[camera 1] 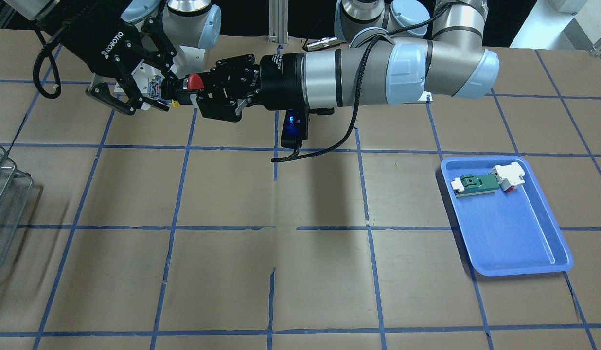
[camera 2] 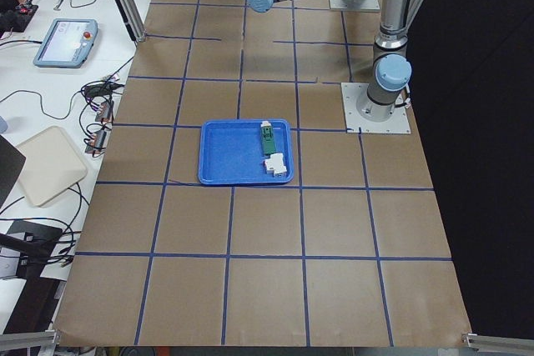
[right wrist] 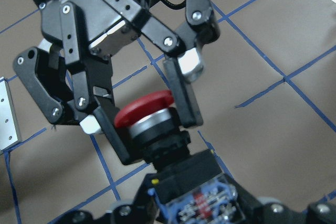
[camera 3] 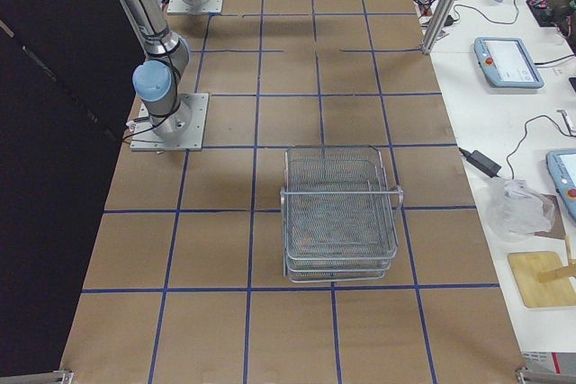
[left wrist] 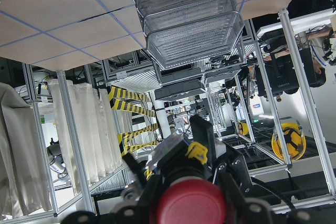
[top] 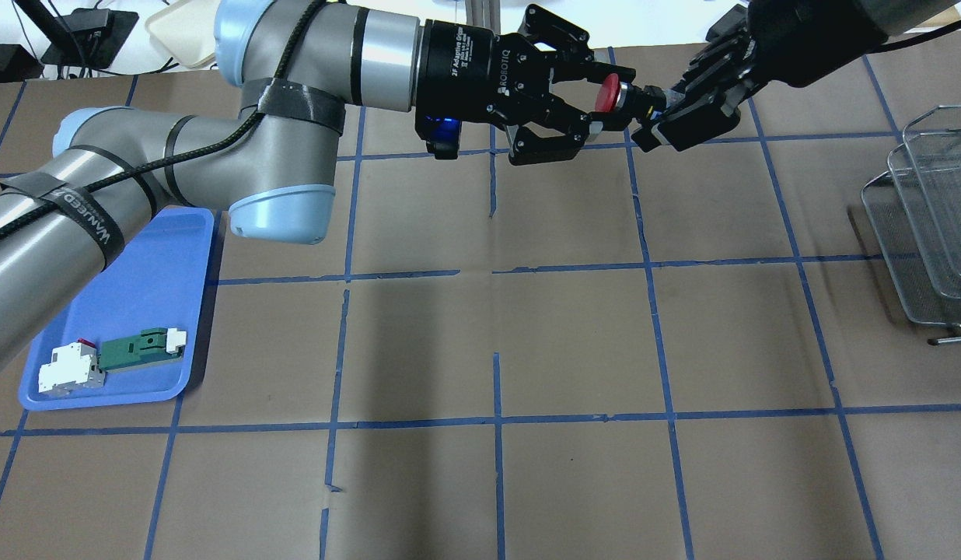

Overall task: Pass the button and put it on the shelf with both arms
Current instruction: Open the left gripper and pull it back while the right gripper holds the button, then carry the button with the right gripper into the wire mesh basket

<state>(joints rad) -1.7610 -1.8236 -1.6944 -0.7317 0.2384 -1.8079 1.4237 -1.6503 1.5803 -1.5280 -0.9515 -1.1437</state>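
Note:
The button (top: 606, 93), with a red cap, black body and yellow-tipped contact end, hangs in the air between my two grippers at the far middle of the table. My left gripper (top: 614, 97) is shut on its red cap and collar. In the right wrist view its fingers (right wrist: 184, 98) press both sides of the cap (right wrist: 144, 109). My right gripper (top: 655, 113) is closing on the contact end from the opposite side. Both grippers also show in the front view, left (camera 1: 191, 92) and right (camera 1: 152, 90). The wire-mesh shelf (top: 927, 218) stands at the table's right edge.
A blue tray (top: 138, 295) at the near left holds a green-and-white component (top: 142, 348) and a white block with red parts (top: 68, 367). My left arm's elbow hangs over the tray's far end. Brown paper with blue tape lines covers the table.

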